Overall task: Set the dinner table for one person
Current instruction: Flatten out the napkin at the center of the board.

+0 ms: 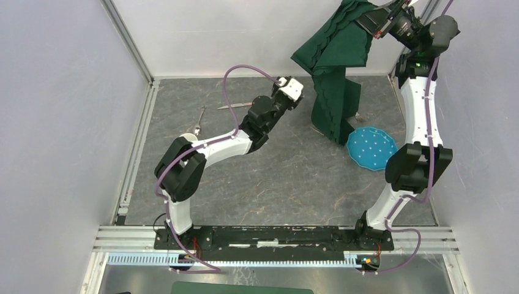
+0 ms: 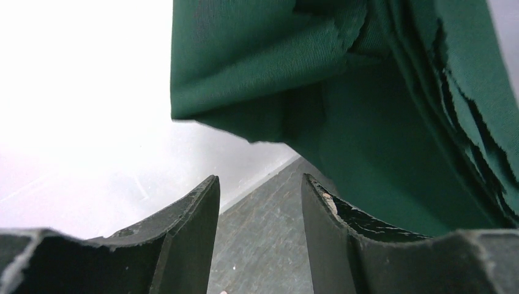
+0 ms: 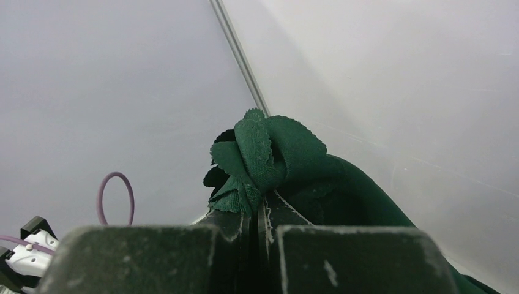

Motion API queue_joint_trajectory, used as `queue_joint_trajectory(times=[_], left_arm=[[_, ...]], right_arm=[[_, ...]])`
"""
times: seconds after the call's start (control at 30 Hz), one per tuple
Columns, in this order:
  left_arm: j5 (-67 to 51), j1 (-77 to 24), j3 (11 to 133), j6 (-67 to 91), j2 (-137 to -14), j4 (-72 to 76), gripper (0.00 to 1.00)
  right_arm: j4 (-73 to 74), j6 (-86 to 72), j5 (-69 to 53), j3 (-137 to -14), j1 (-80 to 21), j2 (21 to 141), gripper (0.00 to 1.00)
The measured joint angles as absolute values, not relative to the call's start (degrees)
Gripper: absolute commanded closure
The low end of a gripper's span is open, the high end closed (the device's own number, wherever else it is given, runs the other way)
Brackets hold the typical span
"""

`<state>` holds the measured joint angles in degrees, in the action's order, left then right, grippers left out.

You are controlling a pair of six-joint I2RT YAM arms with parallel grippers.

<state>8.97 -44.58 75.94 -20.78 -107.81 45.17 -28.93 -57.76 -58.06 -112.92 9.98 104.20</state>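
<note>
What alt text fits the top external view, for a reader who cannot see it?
The right claw, shut, holds a dark green cloth high at the far right, above the dinner table. The open left claw points toward it; a blue plate lies beside the cloth.

place: likely robot lab | cue: white panel walls; aluminium frame

Green scalloped cloth hanging, blue speckled plate beside it
</note>
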Motion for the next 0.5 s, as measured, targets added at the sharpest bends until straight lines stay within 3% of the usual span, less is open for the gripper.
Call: queue_joint_trajectory(times=[0.5], left_arm=[[11.9, -45.9, 79.7, -27.2, -109.3, 50.7, 0.39]], right_arm=[[-33.9, -61.5, -58.3, -107.8, 10.0, 103.8, 1.00]])
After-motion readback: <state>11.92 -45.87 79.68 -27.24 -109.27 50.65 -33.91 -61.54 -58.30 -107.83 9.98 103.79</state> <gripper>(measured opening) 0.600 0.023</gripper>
